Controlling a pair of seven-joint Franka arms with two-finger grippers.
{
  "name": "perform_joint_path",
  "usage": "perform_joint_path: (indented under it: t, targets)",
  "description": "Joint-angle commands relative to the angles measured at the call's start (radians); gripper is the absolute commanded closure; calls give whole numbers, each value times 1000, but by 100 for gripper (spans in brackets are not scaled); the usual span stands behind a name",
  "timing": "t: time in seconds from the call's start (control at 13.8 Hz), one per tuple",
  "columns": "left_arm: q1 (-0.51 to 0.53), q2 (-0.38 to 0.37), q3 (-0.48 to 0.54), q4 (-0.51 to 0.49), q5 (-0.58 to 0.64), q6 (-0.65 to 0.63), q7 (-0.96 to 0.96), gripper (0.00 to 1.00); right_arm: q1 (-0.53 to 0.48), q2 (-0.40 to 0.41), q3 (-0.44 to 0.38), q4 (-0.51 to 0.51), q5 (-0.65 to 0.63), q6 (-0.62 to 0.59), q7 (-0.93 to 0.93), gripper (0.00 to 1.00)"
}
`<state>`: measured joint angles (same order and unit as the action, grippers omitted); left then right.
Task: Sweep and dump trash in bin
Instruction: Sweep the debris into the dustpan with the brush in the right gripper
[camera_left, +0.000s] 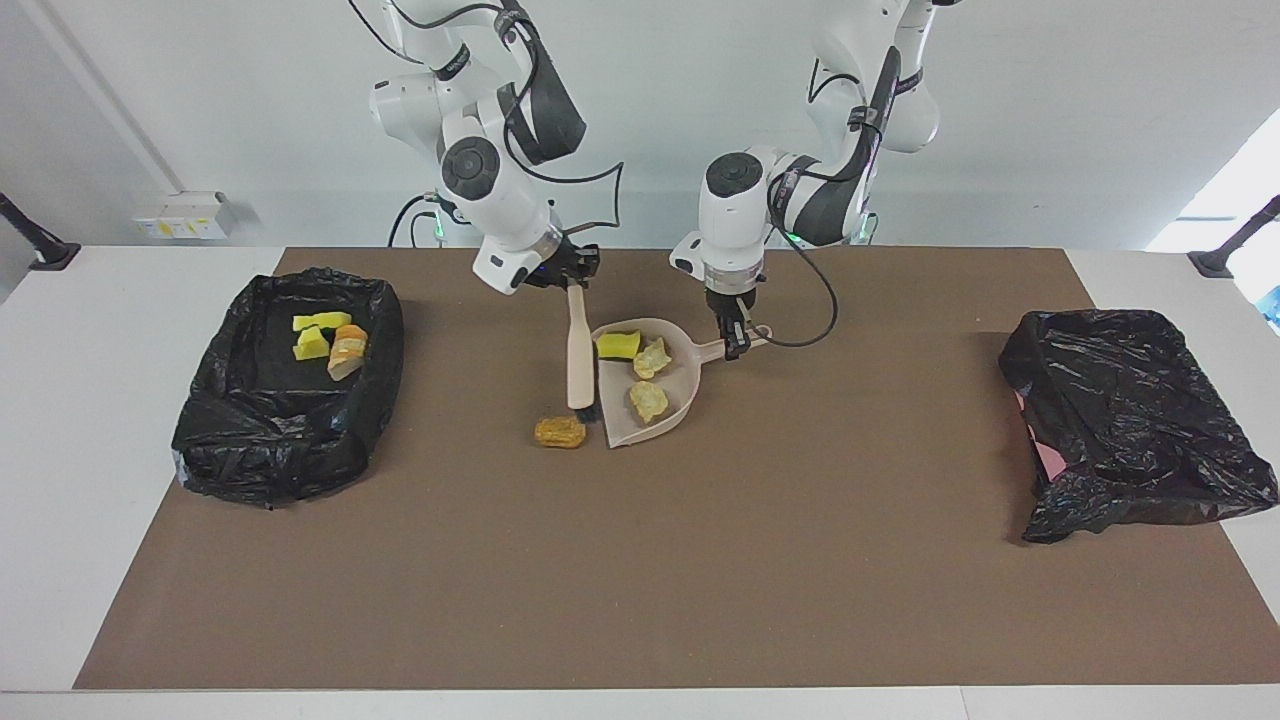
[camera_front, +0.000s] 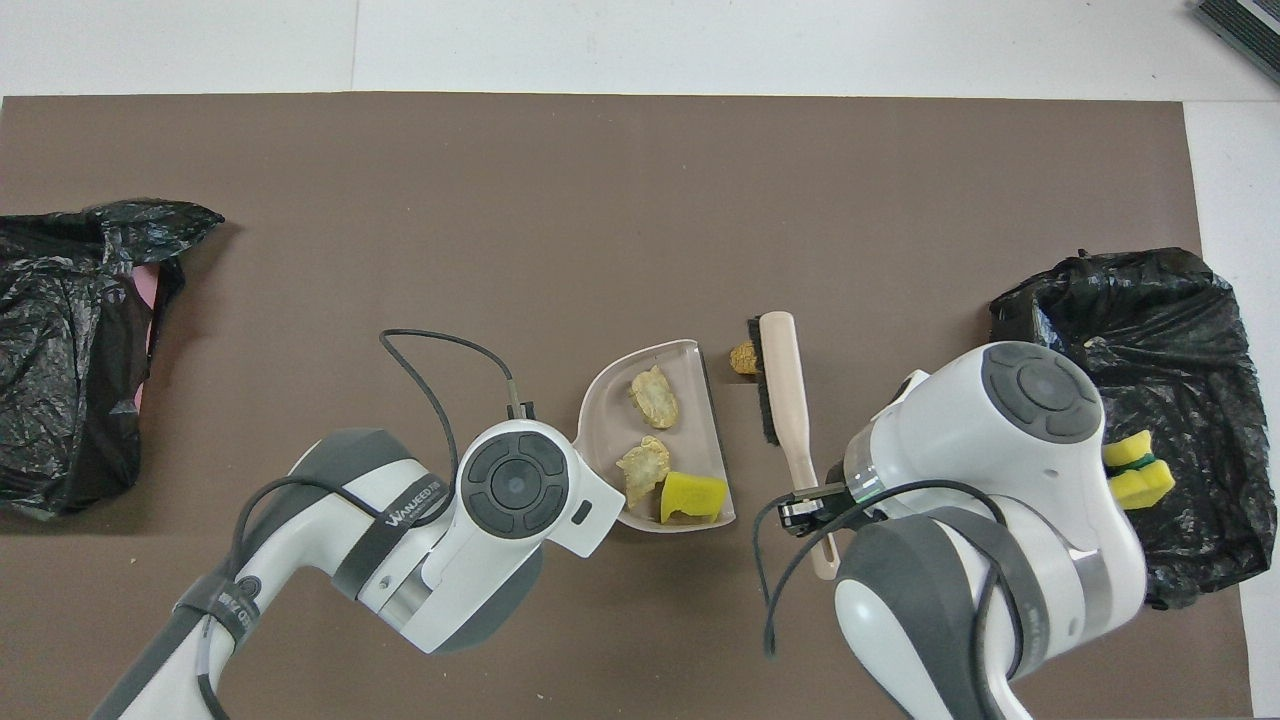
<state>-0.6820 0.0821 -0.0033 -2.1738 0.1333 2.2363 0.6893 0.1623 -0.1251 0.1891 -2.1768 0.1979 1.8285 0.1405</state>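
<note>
Facing view: one brush, pinched at its handle end by the jaws of the right gripper, is held bristles-down beside the mouth of one dustpan, whose handle is pinched by the jaws of the left gripper. Trash on the desk side is counted as four chunks: one yellow chunk and two pale chunks in the pan, and one orange-brown chunk on the desk just outside the pan's mouth, farther from the robots than the brush tip. Three more chunks are counted in the open bin at the right arm's end; a second bag-covered bin is listed at the left arm's end. For the step in hand, the bristles are best set down on the bin-ward side of the orange-brown chunk and drawn toward the pan, the pan's lip being kept flat on the desk. Overhead view: the same three chunks are seen in the dustpan; the orange-brown chunk shows half hidden by the brush; only two yellow pieces in the bin are visible past the right arm.
</note>
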Motion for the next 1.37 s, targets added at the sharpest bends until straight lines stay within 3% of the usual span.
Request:
perform_joint_path:
  t: [0.0, 0.22, 0.36, 0.51, 0.72, 0.94, 1.08, 1.3]
  targets:
    - [-4, -2, 11, -21, 17, 36, -5, 100, -39, 62, 7, 66, -209, -3, -38, 100]
    - [-4, -2, 11, -21, 15, 33, -39, 100, -61, 253, 15, 169, -478, 12, -104, 100]
    - [-7, -2, 12, -20, 15, 28, -98, 100, -40, 291, 16, 155, -479, 51, -102, 100]
    - [-7, -2, 11, -18, 15, 26, -120, 100, -6, 291, 21, 134, -375, 43, -114, 100]
    - [-7, -2, 11, -20, 15, 28, -120, 100, 20, 257, 21, 85, -23, 46, -142, 100]
    - [-5, -4, 11, -24, 15, 34, -109, 100, 69, 220, 21, 45, 151, 41, -161, 100]
    - [-4, -4, 11, -26, 15, 36, -105, 100, 72, 216, 20, 46, 173, 26, -145, 100]
    - [53, 19, 9, 5, 9, 36, -64, 100, 54, 132, 12, 52, 57, -29, -75, 100]
